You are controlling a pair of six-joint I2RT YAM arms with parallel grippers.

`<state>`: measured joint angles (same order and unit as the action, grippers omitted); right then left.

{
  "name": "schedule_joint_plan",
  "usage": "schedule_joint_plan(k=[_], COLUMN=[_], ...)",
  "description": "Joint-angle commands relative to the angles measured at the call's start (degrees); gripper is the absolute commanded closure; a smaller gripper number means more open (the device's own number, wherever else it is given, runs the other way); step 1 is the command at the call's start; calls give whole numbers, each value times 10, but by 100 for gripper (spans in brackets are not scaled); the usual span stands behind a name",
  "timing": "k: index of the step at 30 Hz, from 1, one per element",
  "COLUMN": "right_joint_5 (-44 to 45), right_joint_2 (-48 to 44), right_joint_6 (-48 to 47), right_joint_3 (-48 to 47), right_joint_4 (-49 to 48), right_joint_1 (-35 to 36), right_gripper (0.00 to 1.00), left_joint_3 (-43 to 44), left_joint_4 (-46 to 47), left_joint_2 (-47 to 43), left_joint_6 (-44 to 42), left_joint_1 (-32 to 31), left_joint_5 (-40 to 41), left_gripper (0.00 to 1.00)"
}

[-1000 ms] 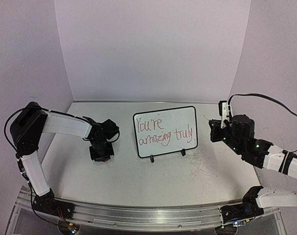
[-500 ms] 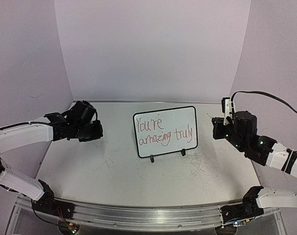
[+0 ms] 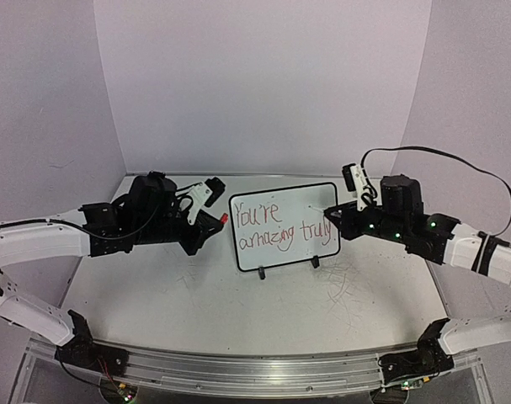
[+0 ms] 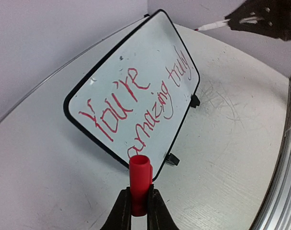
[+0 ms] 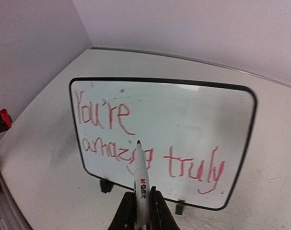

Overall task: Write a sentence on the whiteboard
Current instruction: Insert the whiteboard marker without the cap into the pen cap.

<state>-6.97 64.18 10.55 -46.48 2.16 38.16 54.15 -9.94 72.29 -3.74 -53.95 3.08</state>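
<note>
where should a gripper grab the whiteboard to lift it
Probably the top edge of the whiteboard, above "truly", from above: it stands propped on two feet, leaving that thin framed edge free on both faces, and there the sentence leaves the board bare.

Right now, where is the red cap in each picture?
Top external: red cap left of centre, beside the whiteboard's left edge.
Left wrist: bottom centre, pinched in the left gripper.
Right wrist: tiny, at the far left edge.
Shared landmark: the whiteboard.
</note>
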Motion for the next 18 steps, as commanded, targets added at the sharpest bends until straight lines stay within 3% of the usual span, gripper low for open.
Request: schedule_joint_plan(k=[1,7,18], right_joint_5=[-138,-193,-267], right_joint_2=[45,111,172], right_joint_6=[13,27,31], right_joint_3=[-58,-114,-181], right_joint_4=[-11,2,38], right_joint_1=[50,86,89], right_gripper=[100,100,100], left_joint_3=[13,-19,-53], left_joint_4=[40,73,89], left_joint_2=[19,28,33], left_joint_6=[-181,-249,-318], left_joint_1=[-11,-26,-54], left_joint_5=[-10,-16,11], left_gripper=[100,100,100])
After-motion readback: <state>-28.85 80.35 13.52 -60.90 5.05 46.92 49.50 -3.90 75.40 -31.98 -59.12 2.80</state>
